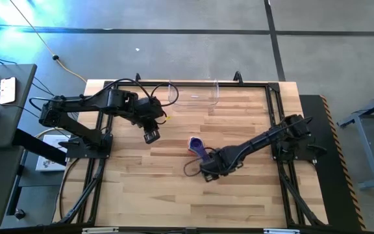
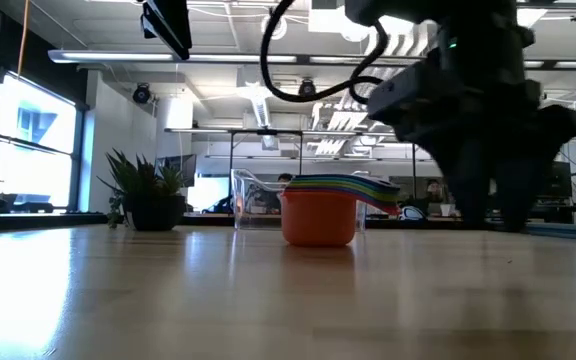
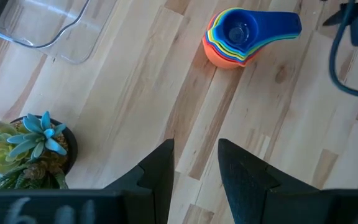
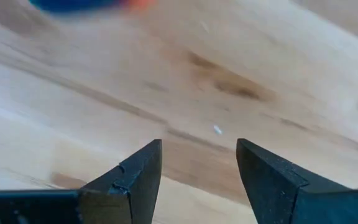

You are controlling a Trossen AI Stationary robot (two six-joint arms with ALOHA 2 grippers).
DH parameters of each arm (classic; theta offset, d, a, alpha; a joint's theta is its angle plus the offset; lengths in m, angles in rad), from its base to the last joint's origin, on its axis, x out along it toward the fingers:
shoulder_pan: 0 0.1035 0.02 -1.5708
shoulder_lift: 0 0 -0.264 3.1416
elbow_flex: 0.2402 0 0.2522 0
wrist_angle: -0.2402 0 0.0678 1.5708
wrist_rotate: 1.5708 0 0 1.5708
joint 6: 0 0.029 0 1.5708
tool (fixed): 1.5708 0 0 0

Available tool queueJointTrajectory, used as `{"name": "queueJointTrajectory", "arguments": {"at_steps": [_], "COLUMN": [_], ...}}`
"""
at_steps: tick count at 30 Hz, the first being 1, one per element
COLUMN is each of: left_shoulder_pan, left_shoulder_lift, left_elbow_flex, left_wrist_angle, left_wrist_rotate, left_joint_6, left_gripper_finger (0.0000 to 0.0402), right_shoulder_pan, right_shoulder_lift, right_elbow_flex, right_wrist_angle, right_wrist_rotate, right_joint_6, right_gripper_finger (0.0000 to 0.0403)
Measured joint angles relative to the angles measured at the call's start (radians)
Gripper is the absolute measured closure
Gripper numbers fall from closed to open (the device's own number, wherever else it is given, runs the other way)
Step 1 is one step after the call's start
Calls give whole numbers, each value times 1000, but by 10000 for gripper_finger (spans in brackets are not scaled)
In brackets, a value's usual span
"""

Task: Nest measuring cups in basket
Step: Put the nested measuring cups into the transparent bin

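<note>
The measuring cups (image 1: pixel 195 144) stand nested in one stack on the table's middle, orange at the bottom and blue on top (image 3: pixel 235 34), with the handles (image 2: pixel 378 195) fanned out to one side. The clear basket (image 1: pixel 193 94) sits at the far edge (image 3: pixel 36 25), holding none of them. My right gripper (image 1: pixel 208 170) is open and low over bare wood (image 4: pixel 199 162), just near-right of the stack (image 2: pixel 318 215). My left gripper (image 1: pixel 151 135) is open and raised (image 3: pixel 196 168), left of the stack.
A small potted plant (image 3: pixel 23 149) stands on the table near my left gripper, and shows as a dark pot (image 2: pixel 148 195) in the low view. Bare wood (image 1: pixel 174 195) stretches toward the near edge. A black frame borders the table.
</note>
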Motion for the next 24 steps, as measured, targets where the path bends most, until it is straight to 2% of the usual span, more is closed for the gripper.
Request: {"name": "queueJointTrajectory", "arguments": {"at_steps": [6,10,15,20,24], "left_shoulder_pan": [0,0,0,0,0], "left_shoulder_lift": [0,0,0,0,0], "left_elbow_flex": [0,0,0,0,0], "left_wrist_angle": [0,0,2,5,5], "left_wrist_rotate": [0,0,0,0,0], "left_joint_6": [3,2,-6,-19,-19], "left_gripper_finger": [289,289,289,289,289], "right_shoulder_pan": [34,28,-7,-63,-113], "right_shoulder_lift": [0,-9,-70,-175,-253], "right_elbow_flex": [0,0,0,0,0], "right_wrist_angle": [-174,-298,-372,-387,-380], "right_wrist_rotate": [-1,13,96,207,251], "right_joint_6": [21,-31,-113,-169,-243], "right_gripper_finger": [206,206,206,206,206]}}
